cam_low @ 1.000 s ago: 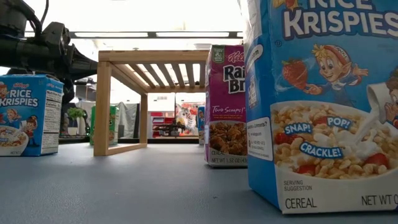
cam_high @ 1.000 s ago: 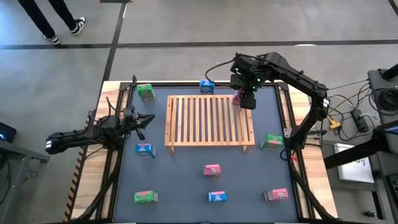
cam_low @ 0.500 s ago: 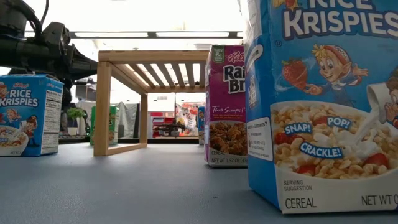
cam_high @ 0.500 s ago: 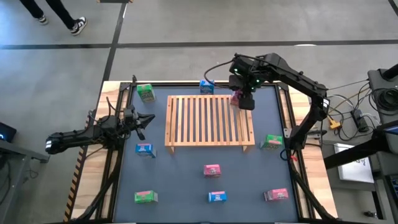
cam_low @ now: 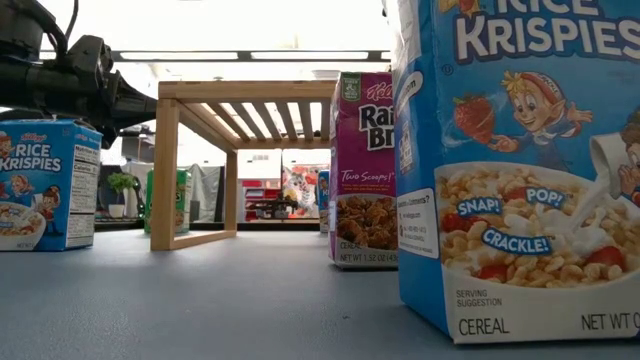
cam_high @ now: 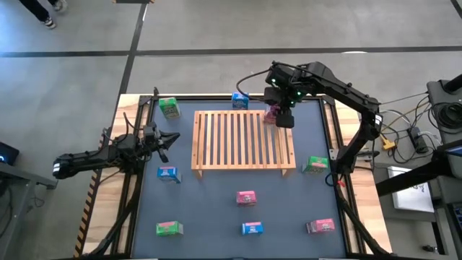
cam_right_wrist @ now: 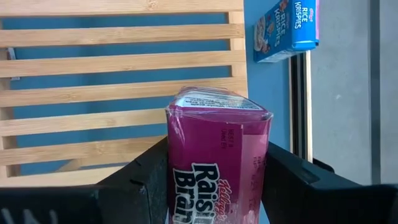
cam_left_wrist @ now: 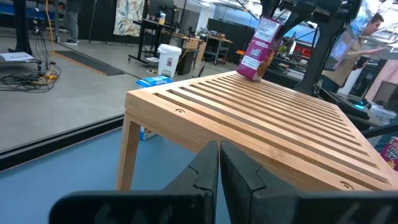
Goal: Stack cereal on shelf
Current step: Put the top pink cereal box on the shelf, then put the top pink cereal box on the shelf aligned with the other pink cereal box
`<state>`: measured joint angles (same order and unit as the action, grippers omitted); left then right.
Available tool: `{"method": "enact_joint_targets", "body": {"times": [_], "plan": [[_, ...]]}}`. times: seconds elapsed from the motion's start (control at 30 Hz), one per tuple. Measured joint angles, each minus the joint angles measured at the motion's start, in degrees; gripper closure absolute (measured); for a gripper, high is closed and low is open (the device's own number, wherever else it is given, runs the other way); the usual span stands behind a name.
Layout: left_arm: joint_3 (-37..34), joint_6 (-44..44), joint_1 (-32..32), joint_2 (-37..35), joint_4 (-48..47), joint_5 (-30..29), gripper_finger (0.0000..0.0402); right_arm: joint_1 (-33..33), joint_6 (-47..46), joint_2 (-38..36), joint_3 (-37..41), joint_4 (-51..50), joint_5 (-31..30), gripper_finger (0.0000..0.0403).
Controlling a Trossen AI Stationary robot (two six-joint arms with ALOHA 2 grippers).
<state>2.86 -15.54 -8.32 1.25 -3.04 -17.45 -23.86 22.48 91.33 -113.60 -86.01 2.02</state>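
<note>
The wooden slatted rack (cam_high: pixel 243 140) stands mid-table on its legs. My right gripper (cam_high: pixel 284 115) is above its far right corner, shut on a pink cereal box (cam_right_wrist: pixel 217 155), which also shows in the left wrist view (cam_left_wrist: pixel 260 42). Other boxes stand on the table: green (cam_high: pixel 169 107), blue (cam_high: pixel 240 100), blue (cam_high: pixel 167 173), pink (cam_high: pixel 246 197), green (cam_high: pixel 315 165), green (cam_high: pixel 168 228), blue (cam_high: pixel 252 228), pink (cam_high: pixel 320 226). My left gripper (cam_high: pixel 170 139) waits, shut and empty, left of the rack. My right gripper pinches the pink box between its two fingers (cam_right_wrist: pixel 140 177), on two opposite sides (cam_right_wrist: pixel 173 168) near its upper end. The fingers come from above, pointing down. The box hangs tilted, its lower end (cam_left_wrist: pixel 249 70) at the rack's top; whether it touches, I cannot tell.
In the low view a blue box (cam_low: pixel 510 170) stands close to the camera, with a pink box (cam_low: pixel 362 170) beside it and another blue one (cam_low: pixel 45 185) at the left. The table has a raised frame edge (cam_high: pixel 330 130). Cables and gear lie off its right side.
My right gripper has edged toward the table's left with the pink box, over the rack's far right corner. My left arm has kept still.
</note>
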Motion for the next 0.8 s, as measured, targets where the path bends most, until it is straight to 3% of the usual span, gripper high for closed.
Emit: {"method": "enact_joint_targets", "body": {"times": [0.4,0.5,0.8], "plan": [[0.00,0.01,0.00,-0.01,0.02,0.00,0.0402,-0.02,-0.38,0.00,-0.01,0.16,-1.13,0.0170],[0.00,0.01,0.00,-0.01,0.02,-0.01,0.0402,-0.02,-0.39,0.00,-1.34,-1.02,-3.58,0.0167],[0.00,-0.01,0.00,0.00,0.02,0.00,0.0402,0.00,-2.84,-2.17,-5.18,-3.91,-3.58,0.0170]]}}
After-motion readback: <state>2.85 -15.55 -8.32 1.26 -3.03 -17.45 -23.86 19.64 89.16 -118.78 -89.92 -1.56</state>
